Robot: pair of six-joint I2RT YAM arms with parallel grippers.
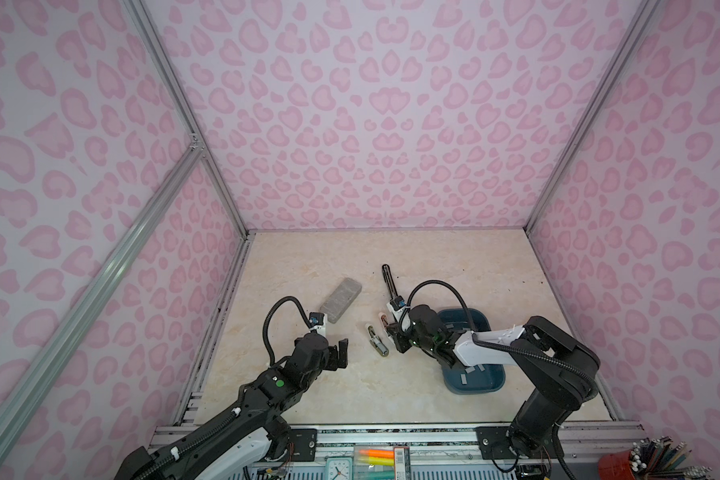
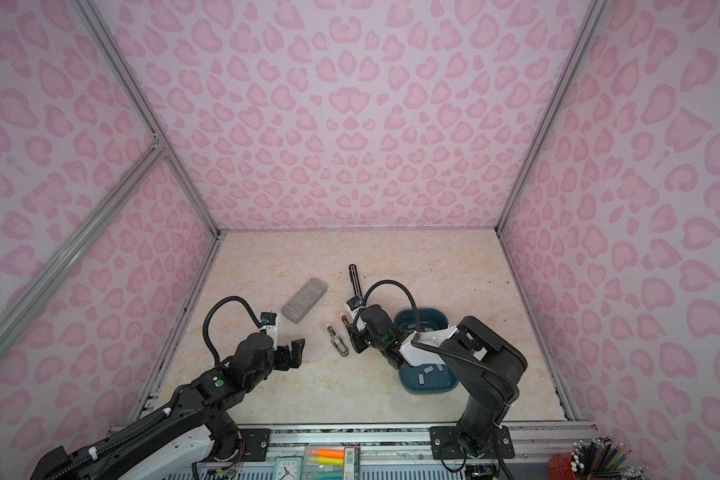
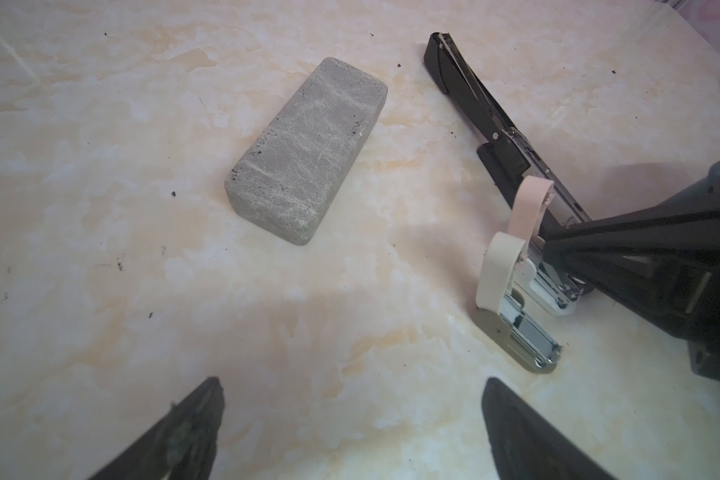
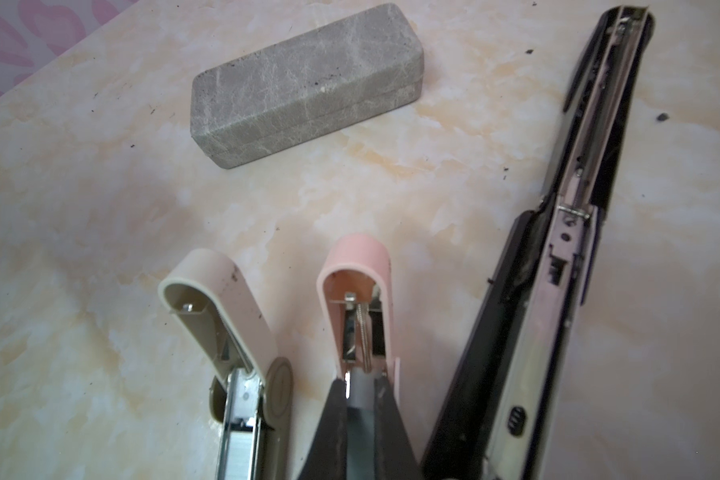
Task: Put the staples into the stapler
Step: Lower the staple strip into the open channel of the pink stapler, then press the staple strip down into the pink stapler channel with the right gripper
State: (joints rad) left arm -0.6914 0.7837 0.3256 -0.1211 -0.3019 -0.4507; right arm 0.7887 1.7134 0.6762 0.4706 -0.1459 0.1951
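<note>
Both top views: left jaws hanging wide open, gripping nothing, over worktop (image 1: 371,395) near block (image 1: 341,300). Staples (image 2: 421,377) lying in tray (image 2: 441,318).
Left wrist: right jaws sitting against opened pink stapler (image 3: 528,208).
Right wrist: right jaws pinching one grey strip (image 4: 360,395), its tip sitting at the base of pink stapler's raised lid, between cream stapler (image 4: 225,282) and black stapler (image 4: 591,166).
</note>
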